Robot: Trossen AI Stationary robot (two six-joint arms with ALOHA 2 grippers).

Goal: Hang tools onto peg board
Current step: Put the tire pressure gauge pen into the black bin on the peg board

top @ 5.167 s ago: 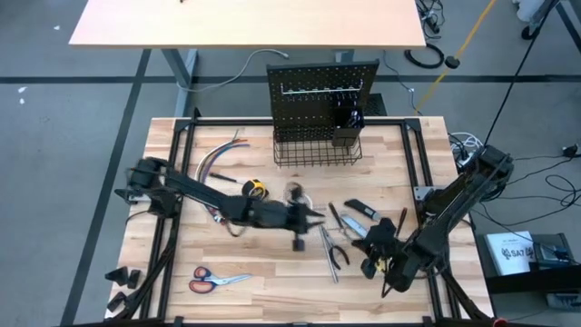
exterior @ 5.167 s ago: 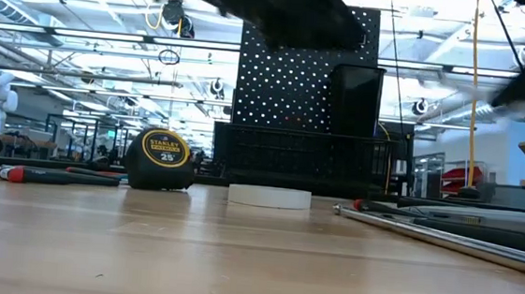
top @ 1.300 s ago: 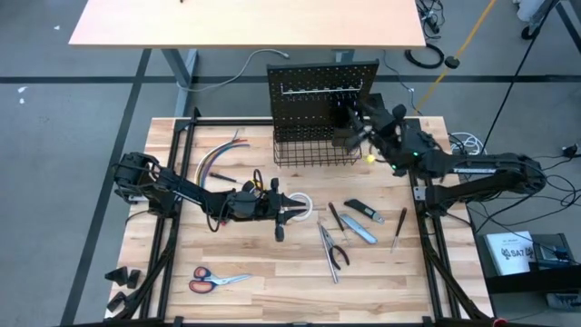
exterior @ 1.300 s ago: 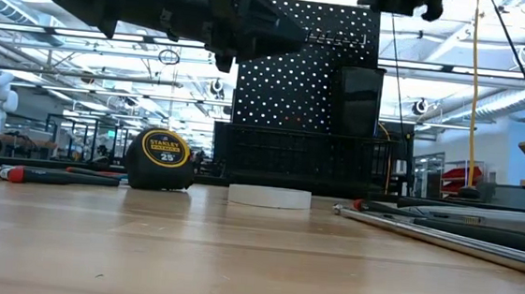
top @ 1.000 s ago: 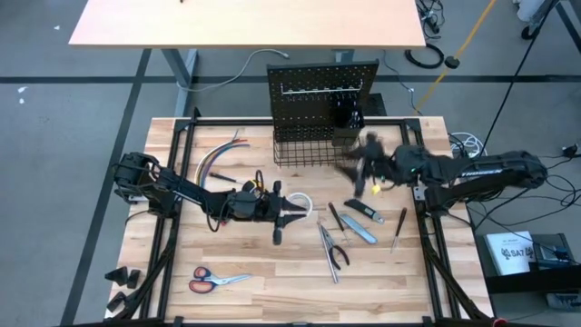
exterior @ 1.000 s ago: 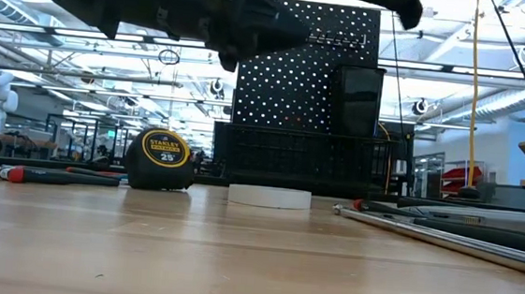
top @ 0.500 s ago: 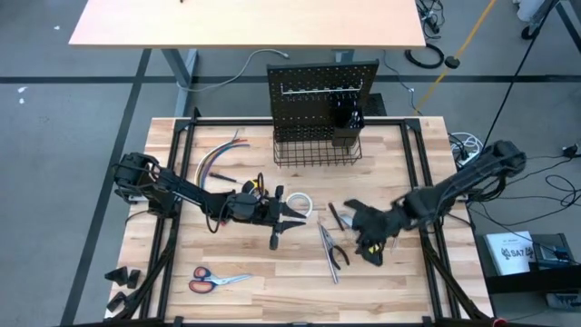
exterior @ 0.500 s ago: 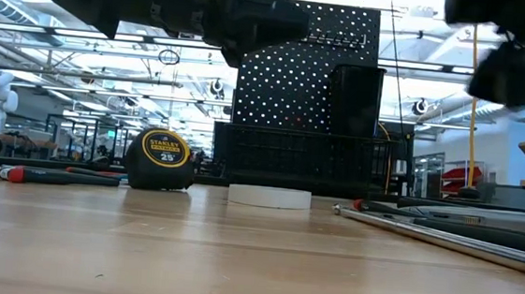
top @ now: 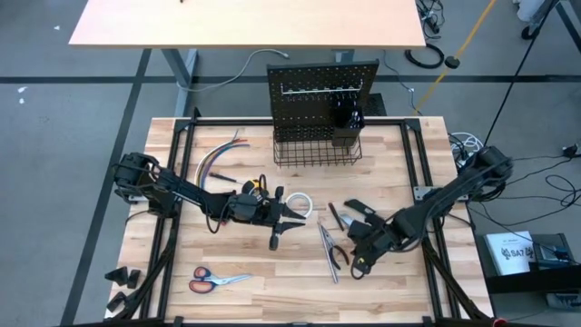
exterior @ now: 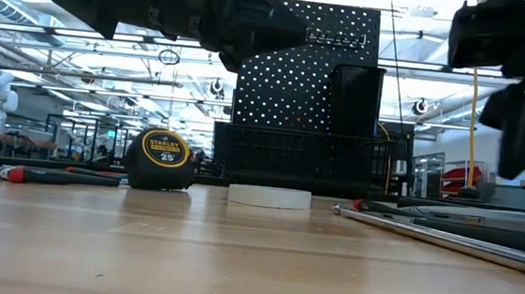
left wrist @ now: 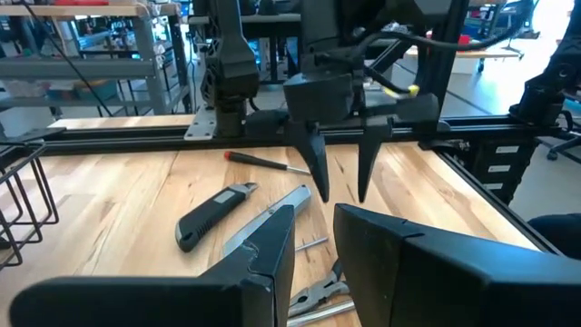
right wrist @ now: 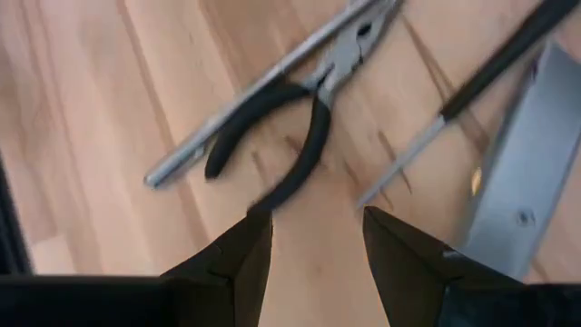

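Note:
The peg board [top: 322, 86] stands upright at the table's far edge with a black wire basket [top: 316, 150] at its foot. Black-handled pliers [top: 337, 255] lie flat beside a long silver rod [top: 325, 242]. My right gripper [top: 356, 262] hangs open, pointing down, above the pliers' handles [right wrist: 290, 154] and touches nothing. My left gripper [top: 307, 214] hovers open and about level over the table's middle, beside a white tape roll [top: 300, 200], with nothing between its fingers [left wrist: 272, 238].
A silver knife [top: 361, 232], a black knife [top: 360, 210] and a screwdriver [left wrist: 263, 162] lie near the pliers. A yellow tape measure [top: 255, 188] and coloured wires [top: 218, 159] are at the centre left. Orange scissors [top: 216, 280] lie near the front edge.
My right gripper has swung from beside the peg board toward the table's near edge and down. It has tipped from about level to pointing steeply down over the pliers. Its fingers have stayed apart.

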